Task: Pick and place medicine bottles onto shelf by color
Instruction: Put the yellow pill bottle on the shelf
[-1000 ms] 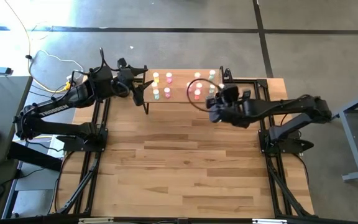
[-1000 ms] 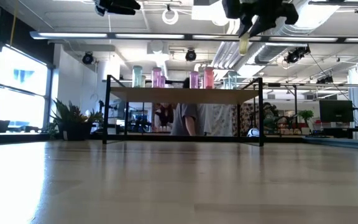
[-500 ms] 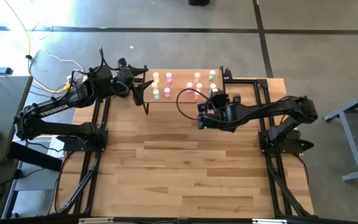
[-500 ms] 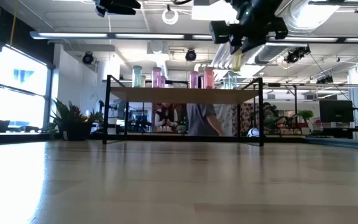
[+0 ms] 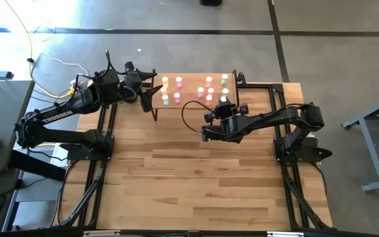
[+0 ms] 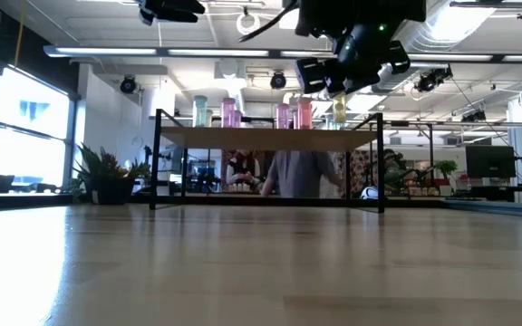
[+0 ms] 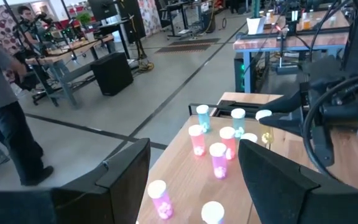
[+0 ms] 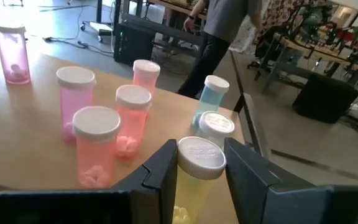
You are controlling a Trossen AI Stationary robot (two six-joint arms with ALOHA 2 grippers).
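Observation:
The shelf, light wood on thin black legs, stands at the table's far edge. Several small bottles with white caps stand on it: pink and yellow ones toward its left end, pink, red and teal ones toward its right. My right gripper is shut on a yellow bottle at the shelf's near edge, right of its middle. My left gripper hangs open over the shelf's left end. My right gripper pinches the yellow bottle between its two fingers, one on either side of the body just under the white cap. The fingers slant down from the table's near side. The bottle stands upright, a little above the shelf top.
A black frame rail runs past the shelf's right end. The slatted tabletop stretches bare toward the near edge. A cable loop hangs off my right arm. A person stands in the room beyond the shelf.
My right gripper, still shut on the yellow bottle, has moved toward the table's left and near edge and come down from high above the shelf to just over its top. The person behind the shelf has shifted.

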